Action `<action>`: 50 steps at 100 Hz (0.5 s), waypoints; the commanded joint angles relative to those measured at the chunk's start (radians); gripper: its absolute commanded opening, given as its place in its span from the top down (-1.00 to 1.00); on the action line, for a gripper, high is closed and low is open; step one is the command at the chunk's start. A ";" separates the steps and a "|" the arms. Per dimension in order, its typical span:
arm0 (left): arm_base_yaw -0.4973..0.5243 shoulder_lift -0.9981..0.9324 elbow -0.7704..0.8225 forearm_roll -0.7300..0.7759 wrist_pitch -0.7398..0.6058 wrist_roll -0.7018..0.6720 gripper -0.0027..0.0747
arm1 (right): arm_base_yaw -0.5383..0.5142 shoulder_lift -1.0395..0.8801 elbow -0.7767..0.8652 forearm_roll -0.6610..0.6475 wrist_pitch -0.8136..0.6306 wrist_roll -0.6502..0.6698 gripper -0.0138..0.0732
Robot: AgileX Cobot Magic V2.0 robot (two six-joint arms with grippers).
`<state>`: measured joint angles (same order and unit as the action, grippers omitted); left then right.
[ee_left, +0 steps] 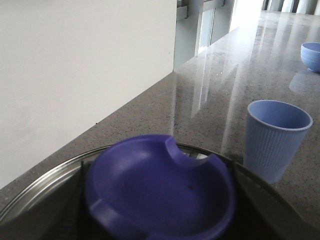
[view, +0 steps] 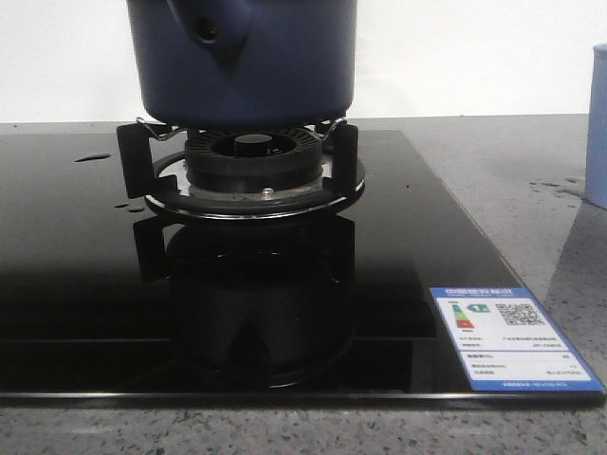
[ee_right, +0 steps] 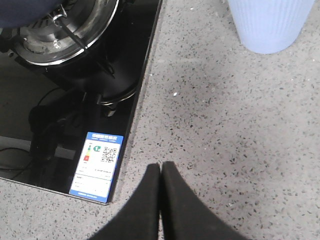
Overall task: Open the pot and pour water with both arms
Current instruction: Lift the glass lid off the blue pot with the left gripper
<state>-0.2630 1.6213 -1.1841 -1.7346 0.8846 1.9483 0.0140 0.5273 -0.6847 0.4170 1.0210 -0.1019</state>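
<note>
Black glass cooktop on the speckled counter. Navy pot atop the burner, right of centre on that cooktop. Pale blue cup beside the cooktop. Right gripper pressed closed, empty, above the counter near the cooktop's label. Left gripper's state: cannot tell.

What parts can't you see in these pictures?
- Top of the pot: cut off by the front view's upper edge, so lid and water can't be seen.
- Left gripper: its fingers are hidden behind the blurred purple lid in the left wrist view.
- Pale blue cup: its rim is cut off in the right wrist view.
- Energy label: the print is too small to read.
</note>
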 commanded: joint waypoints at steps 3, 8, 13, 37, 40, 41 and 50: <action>-0.007 -0.033 -0.033 -0.071 0.045 0.002 0.36 | -0.005 0.015 -0.033 0.019 -0.066 -0.014 0.84; -0.007 -0.033 -0.033 -0.084 0.045 0.002 0.36 | -0.005 0.015 -0.033 0.019 -0.069 -0.014 0.84; -0.004 -0.041 -0.033 -0.106 0.050 0.002 0.36 | -0.005 0.015 -0.033 0.019 -0.077 -0.014 0.84; 0.021 -0.120 -0.068 -0.125 0.047 0.002 0.36 | -0.005 0.015 -0.033 0.019 -0.160 -0.032 0.84; 0.028 -0.133 -0.069 -0.125 0.047 0.002 0.36 | -0.005 0.015 -0.033 0.019 -0.179 -0.041 0.84; 0.027 -0.140 -0.069 -0.125 0.045 0.002 0.36 | -0.005 0.015 -0.033 0.019 -0.189 -0.044 0.84; 0.047 -0.184 -0.069 -0.109 0.042 -0.027 0.36 | -0.005 0.015 -0.033 0.019 -0.256 -0.067 0.84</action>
<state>-0.2336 1.5216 -1.2108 -1.7356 0.8765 1.9473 0.0140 0.5273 -0.6847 0.4170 0.8891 -0.1329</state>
